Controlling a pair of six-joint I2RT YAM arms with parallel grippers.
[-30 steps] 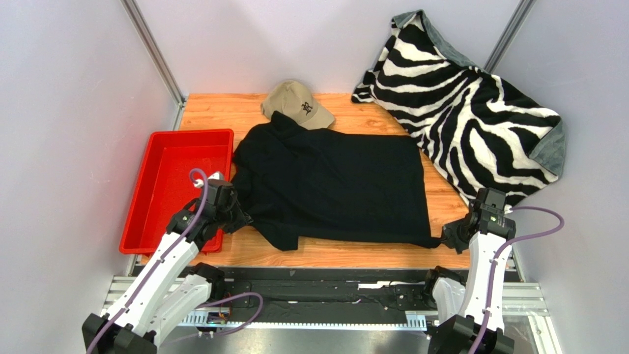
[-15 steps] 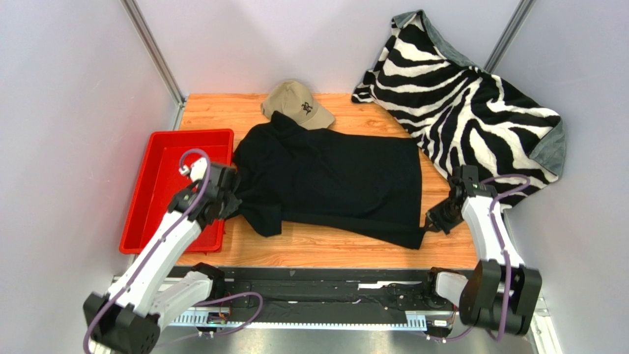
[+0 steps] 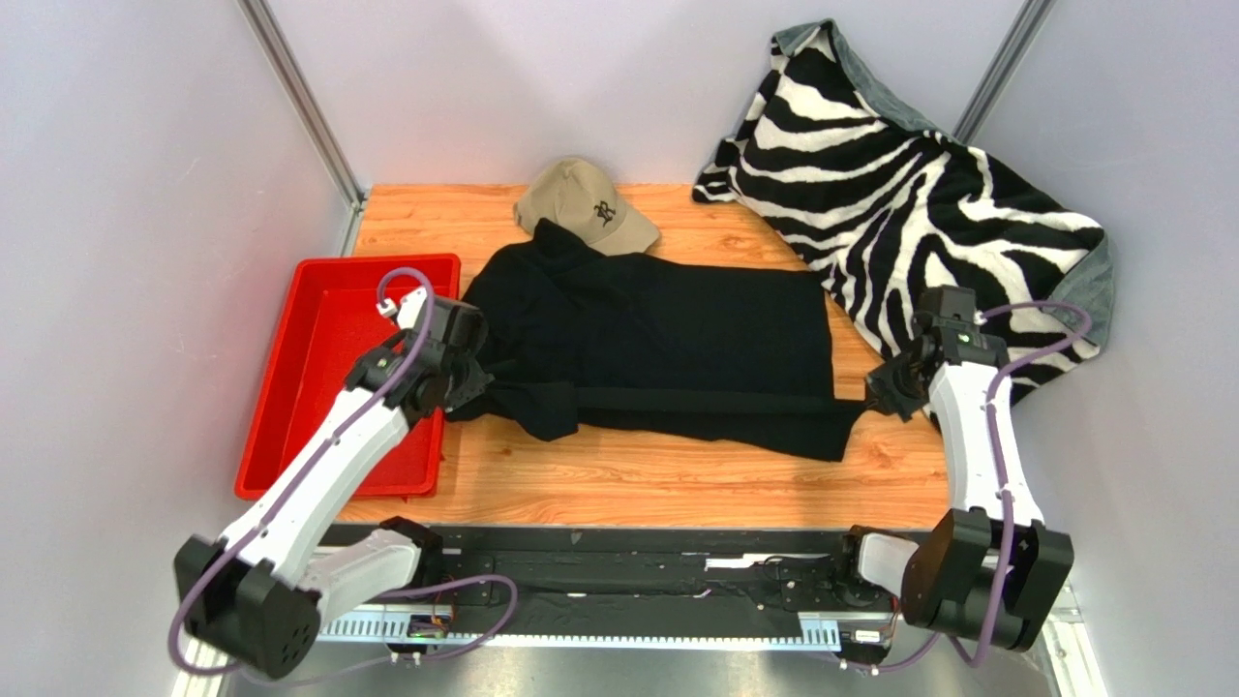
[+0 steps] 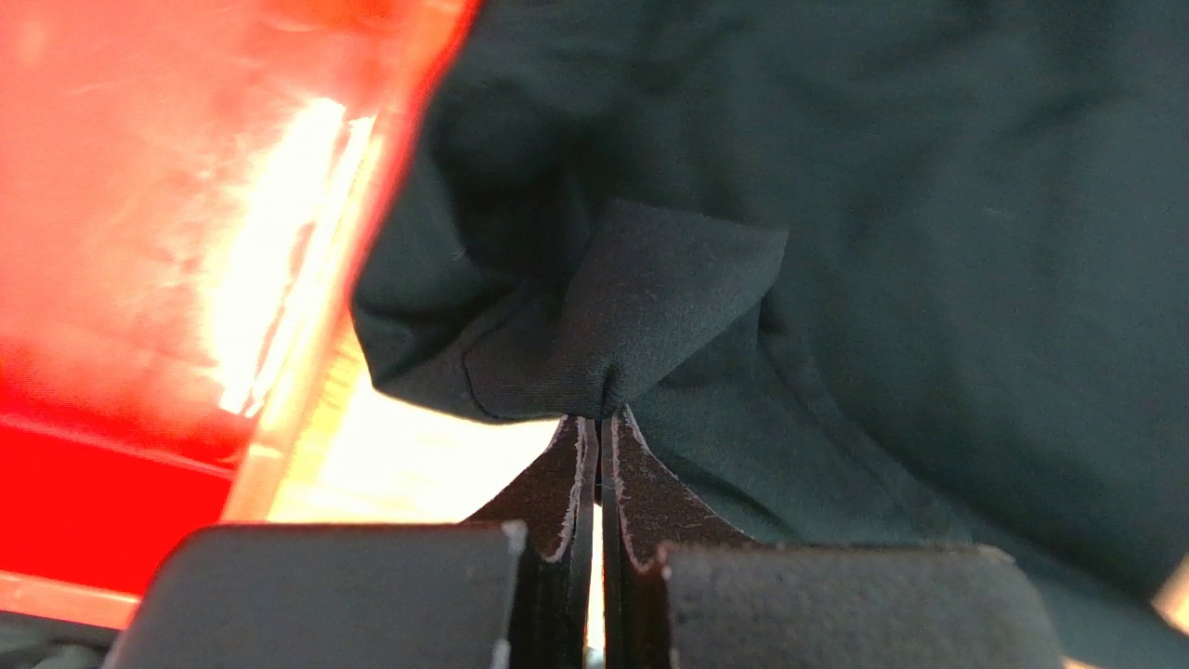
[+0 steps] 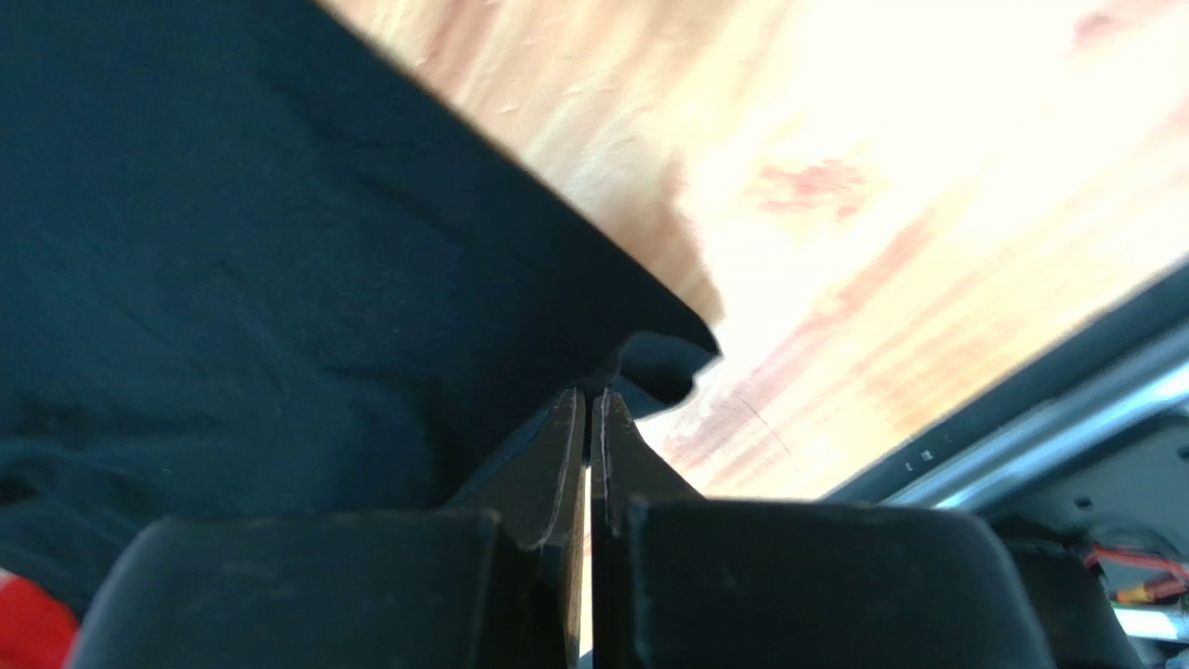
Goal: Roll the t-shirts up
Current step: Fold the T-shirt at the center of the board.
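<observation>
Two grips, one garment. The left gripper (image 3: 486, 388) is pinched hard on a bunched tuft of the plain black soft cotton short-sleeved t-shirt (image 3: 669, 337). The wrist view shows the cloth (image 4: 907, 209) puckering right at the tips (image 4: 600, 418). The right gripper (image 3: 871, 407) is clamped the same way on a corner of the fabric edge (image 5: 210, 279), tips together (image 5: 588, 404).

- Shirt lies spread between the two grippers on the orange wooden tabletop (image 3: 655, 487), with a straight ridge of cloth running from one gripper to the other.
- Shallow red plastic tray (image 3: 323, 272) sits just outboard of the left gripper.
- Black-and-white zebra-striped blanket (image 3: 931, 204) is beyond and outboard of the right gripper.
- Tan baseball cap (image 3: 589, 196) is past the shirt, well apart from both.

Judged step: turning the near edge over to start the roll (early in the task).

To do it well:
- Advance both grippers at a matched pace.
- Hold light tension so the ridge stays straight.
- Stay low.
- Keep the sleeve off the tray rim.
- Release only once the fold rests flat on the shirt body
</observation>
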